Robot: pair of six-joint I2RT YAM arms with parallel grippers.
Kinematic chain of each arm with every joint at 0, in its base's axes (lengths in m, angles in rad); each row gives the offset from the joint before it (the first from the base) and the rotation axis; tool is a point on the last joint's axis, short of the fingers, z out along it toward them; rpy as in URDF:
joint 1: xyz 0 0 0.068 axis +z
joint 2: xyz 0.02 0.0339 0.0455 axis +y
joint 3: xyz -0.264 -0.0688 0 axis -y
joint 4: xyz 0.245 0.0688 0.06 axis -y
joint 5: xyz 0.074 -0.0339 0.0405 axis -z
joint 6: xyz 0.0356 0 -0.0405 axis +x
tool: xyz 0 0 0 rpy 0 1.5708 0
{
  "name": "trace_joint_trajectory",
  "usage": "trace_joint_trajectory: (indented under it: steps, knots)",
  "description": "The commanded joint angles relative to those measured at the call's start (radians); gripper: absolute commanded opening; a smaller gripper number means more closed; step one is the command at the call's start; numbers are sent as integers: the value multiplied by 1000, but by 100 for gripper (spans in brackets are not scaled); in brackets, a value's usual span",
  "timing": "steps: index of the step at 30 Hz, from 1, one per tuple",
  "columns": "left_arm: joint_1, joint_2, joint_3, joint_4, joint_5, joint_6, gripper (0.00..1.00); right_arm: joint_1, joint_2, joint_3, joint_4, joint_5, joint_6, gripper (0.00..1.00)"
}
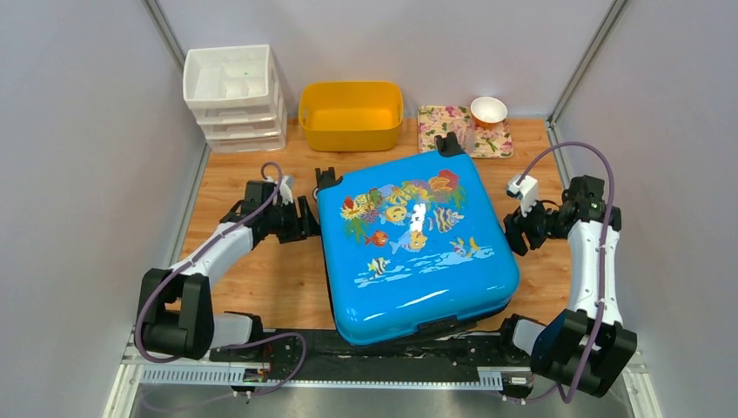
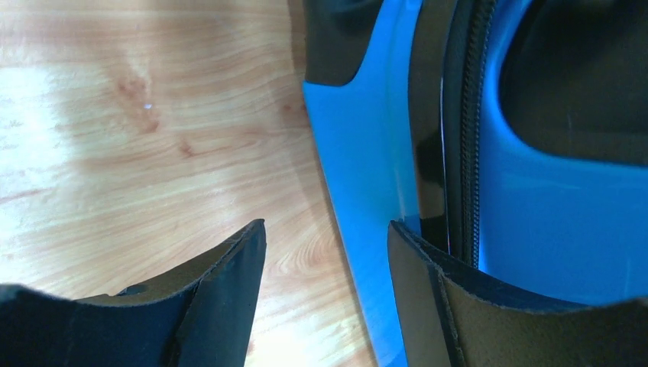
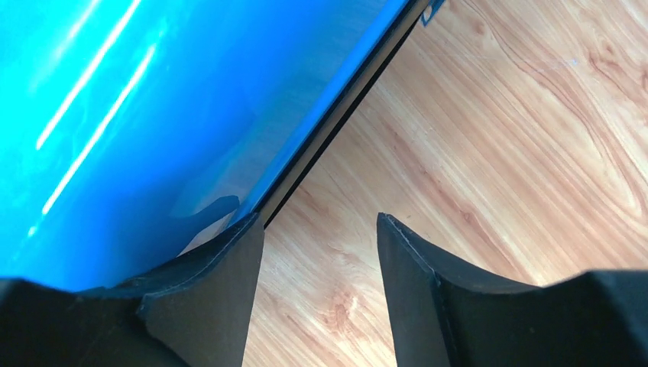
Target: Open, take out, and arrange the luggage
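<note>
While it lies closed, luggage (image 1: 416, 261): flat on counter (image 1: 261, 279), between both arms.
left gripper (image 2: 327, 229): wide, holding nothing, at luggage's left edge.
right gripper (image 3: 321, 222): wide, empty, against luggage's right edge.
risk: glossy shell, so the fingers may slip and the luggage could skid.

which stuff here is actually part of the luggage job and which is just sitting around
Part of the job:
- blue fish-print luggage, lying flat

Just lying about, all along the back:
- yellow tub
- white drawer unit
- floral tray
- small bowl at the tray's far corner
</note>
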Motion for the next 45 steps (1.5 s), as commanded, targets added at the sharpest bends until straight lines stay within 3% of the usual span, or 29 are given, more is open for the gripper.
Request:
trace_joint_trajectory:
  steps: [1, 4, 8, 12, 18, 21, 26, 28, 33, 38, 42, 45]
  knots:
    - [-153, -17, 2, 249, 68, -146, 70, 13, 1, 36, -19, 5, 157, 62]
    - [-253, 55, 24, 369, 20, -251, 69, 15, 35, 48, 36, -7, 252, 63]
    - [-336, 223, 215, 411, -6, -300, 67, 15, 118, 80, 189, -16, 393, 63]
    - [-360, 349, 364, 432, -49, -309, 67, 15, 233, 155, 309, 32, 504, 63]
    - [-360, 471, 519, 419, -46, -251, 66, 1, 368, 318, 361, 98, 613, 64]
    - [-362, 457, 483, 451, -25, -272, 66, 1, 403, 373, 393, 102, 692, 64]
    - [-304, 318, 368, 308, -8, -161, 68, 27, 434, 452, 332, 102, 702, 63]
    - [-238, 226, 329, 180, 12, -89, 70, 33, 423, 435, 301, 113, 653, 63]
    - [-190, 40, 124, 40, 115, 85, 73, 44, 319, 257, 258, 112, 599, 64]
    - [-190, -62, -24, 86, 190, 33, 73, 197, 319, 235, 439, 145, 729, 66]
    - [-190, -57, -53, 121, 155, -21, 73, 343, 501, 378, 482, 160, 829, 65]
    - [-192, -54, -65, 158, 147, -50, 73, 386, 566, 479, 487, 171, 872, 66]
